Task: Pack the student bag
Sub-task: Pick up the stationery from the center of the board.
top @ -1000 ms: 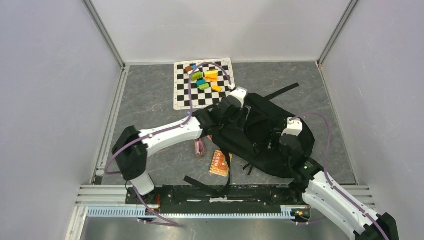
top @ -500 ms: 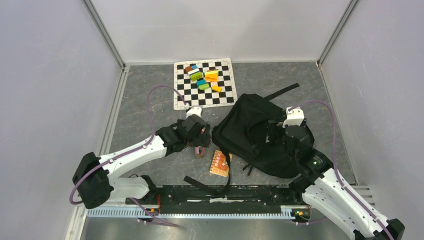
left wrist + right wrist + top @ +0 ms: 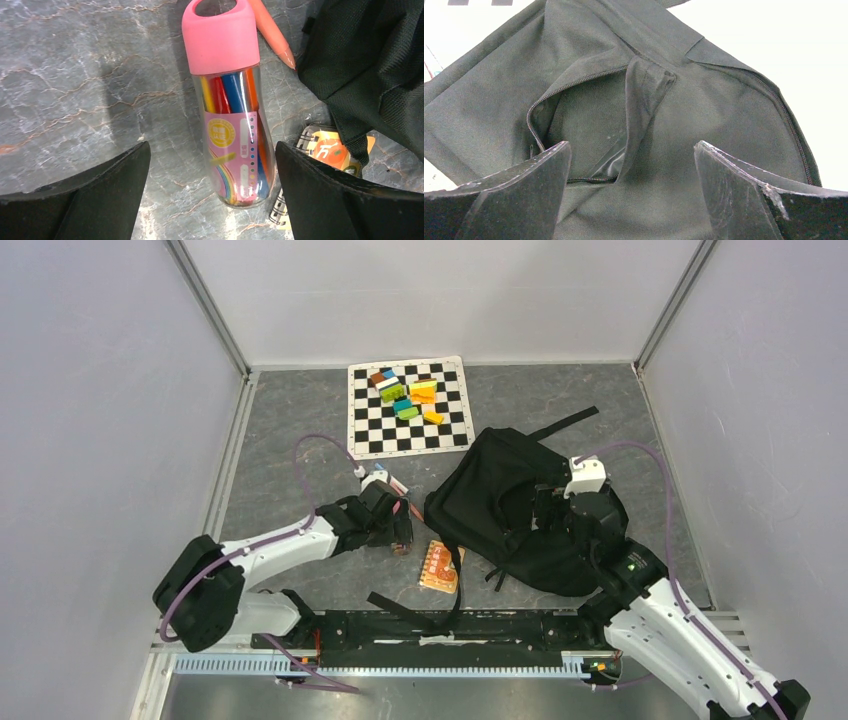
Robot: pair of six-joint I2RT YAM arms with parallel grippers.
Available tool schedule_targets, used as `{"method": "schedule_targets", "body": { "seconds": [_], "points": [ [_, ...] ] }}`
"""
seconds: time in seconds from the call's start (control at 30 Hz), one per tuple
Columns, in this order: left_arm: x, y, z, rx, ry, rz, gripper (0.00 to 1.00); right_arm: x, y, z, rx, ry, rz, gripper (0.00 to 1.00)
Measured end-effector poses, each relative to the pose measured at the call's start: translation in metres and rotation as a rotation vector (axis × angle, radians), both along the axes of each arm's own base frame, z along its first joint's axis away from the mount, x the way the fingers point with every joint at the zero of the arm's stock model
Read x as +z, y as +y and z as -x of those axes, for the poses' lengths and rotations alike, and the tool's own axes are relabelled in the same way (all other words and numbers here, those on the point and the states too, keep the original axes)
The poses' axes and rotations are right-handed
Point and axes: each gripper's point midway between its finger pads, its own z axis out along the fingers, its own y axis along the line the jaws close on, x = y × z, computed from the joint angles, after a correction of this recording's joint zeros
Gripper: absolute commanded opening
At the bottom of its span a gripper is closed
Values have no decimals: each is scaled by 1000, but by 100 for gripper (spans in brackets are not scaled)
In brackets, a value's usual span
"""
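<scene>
The student bag lies black and slumped right of centre, its zip opening gaping. My right gripper hovers open just above the bag's fabric, a fold of the flap between its spread fingers but not gripped. My left gripper stands open over a clear pen tube with a pink cap, which lies on the table between its fingers, nearer the right one. An orange spiral notebook lies beside the tube, partly under a bag strap. An orange pen lies past the cap.
A black-and-white checkered mat with several coloured blocks lies at the back. Bag straps trail toward the back right and the front rail. Grey walls close in on three sides.
My left arm has pulled back from the bag's top to the left and settled over the pen tube. Both grippers have opened. The right gripper shifted slightly up the bag.
</scene>
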Motion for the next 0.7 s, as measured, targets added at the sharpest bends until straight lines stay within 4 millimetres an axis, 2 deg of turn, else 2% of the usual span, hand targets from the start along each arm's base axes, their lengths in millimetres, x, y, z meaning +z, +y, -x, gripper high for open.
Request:
{"method": "schedule_targets", "body": {
  "seconds": [0.13, 0.17, 0.2, 0.33, 0.4, 0.47, 0.53, 0.6, 0.7],
  "points": [
    [-8, -6, 0, -6, 2, 28, 99, 0, 1, 1, 5, 2, -6, 98],
    [-10, -7, -1, -9, 5, 30, 94, 0, 2, 1, 9, 3, -8, 98],
    [-11, -8, -1, -11, 6, 30, 88, -1, 4, 1, 18, 7, -11, 98],
    [-14, -13, -6, -28, -1, 32, 49, -5, 11, 3, 58, 29, -21, 98],
    [-16, -15, -6, -47, -1, 34, 35, -4, 15, 3, 78, 39, -23, 98],
    [-15, -16, -6, -64, -8, 38, 24, -2, 18, 4, 96, 44, -25, 98],
    [-14, -14, -4, -72, -16, 44, 20, 4, 20, 4, 108, 39, -28, 98],
    [-8, -8, 3, -87, -30, 51, 20, 12, 23, 3, 127, 27, -32, 98],
    [18, -5, 10, -121, -86, 99, 18, 22, 32, 5, 177, 15, -53, 98]
  ]
}}
